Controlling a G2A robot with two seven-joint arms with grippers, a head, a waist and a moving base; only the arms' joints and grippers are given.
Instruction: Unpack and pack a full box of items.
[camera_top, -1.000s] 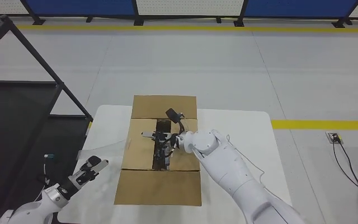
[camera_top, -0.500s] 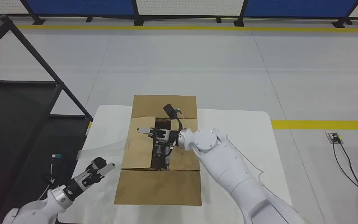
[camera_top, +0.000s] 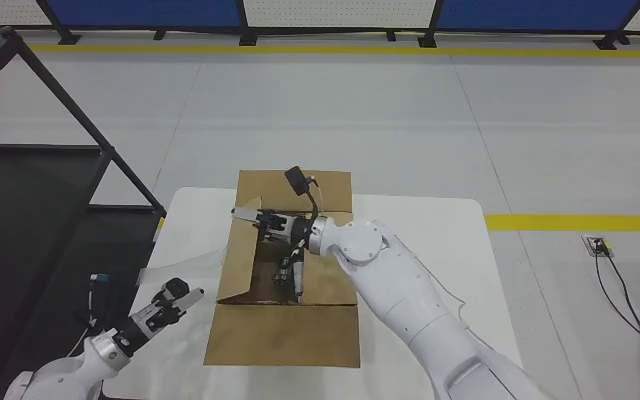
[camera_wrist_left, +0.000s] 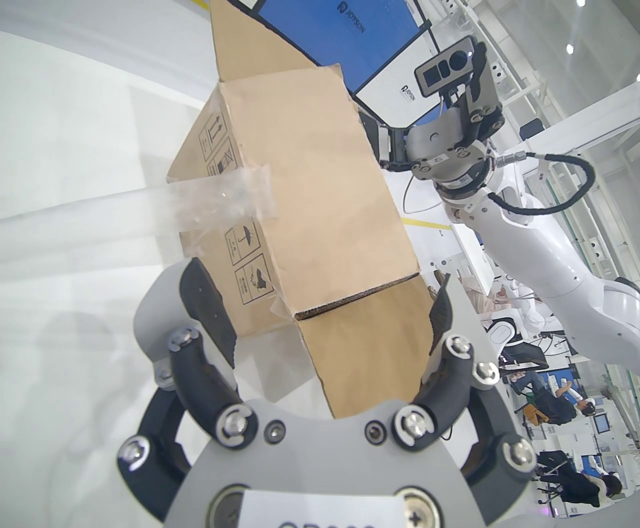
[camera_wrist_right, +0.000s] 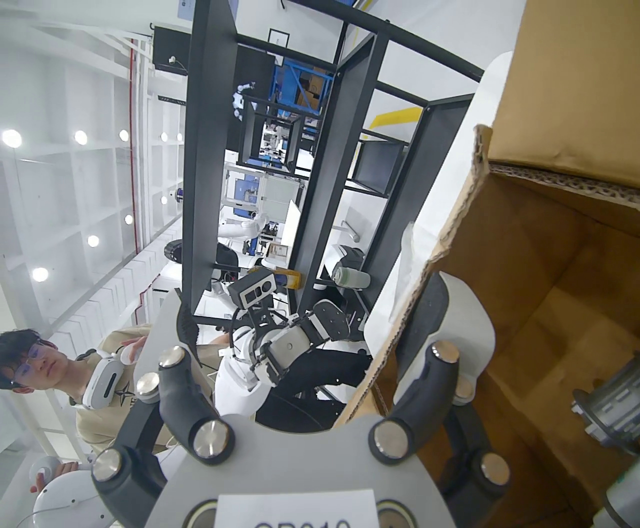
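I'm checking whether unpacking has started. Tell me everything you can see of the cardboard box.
The brown cardboard box sits on the table, top open, far and near flaps laid flat. One side flap stands raised, its edge between the open right gripper's fingers. Clear tape hangs from a side. Dark items lie inside.

Seen from above, the box (camera_top: 282, 335) mouth is narrowed. Its 3 o'clock flap (camera_top: 328, 288) lies over that half. The 9 o'clock flap (camera_top: 236, 265) stands raised, its edge between the spread fingers of the right gripper (camera_wrist_right: 320, 300). A few grey and dark items (camera_top: 290, 278) lie at the 3 o'clock side of the mostly bare gap left between the two flaps. Bare surface (camera_top: 440, 270) lies at 3 o'clock from the box. At 8 o'clock a clear tape strip (camera_wrist_left: 220, 200) juts toward the left gripper (camera_wrist_left: 320, 280), which sits well apart from the box with its fingers spread.
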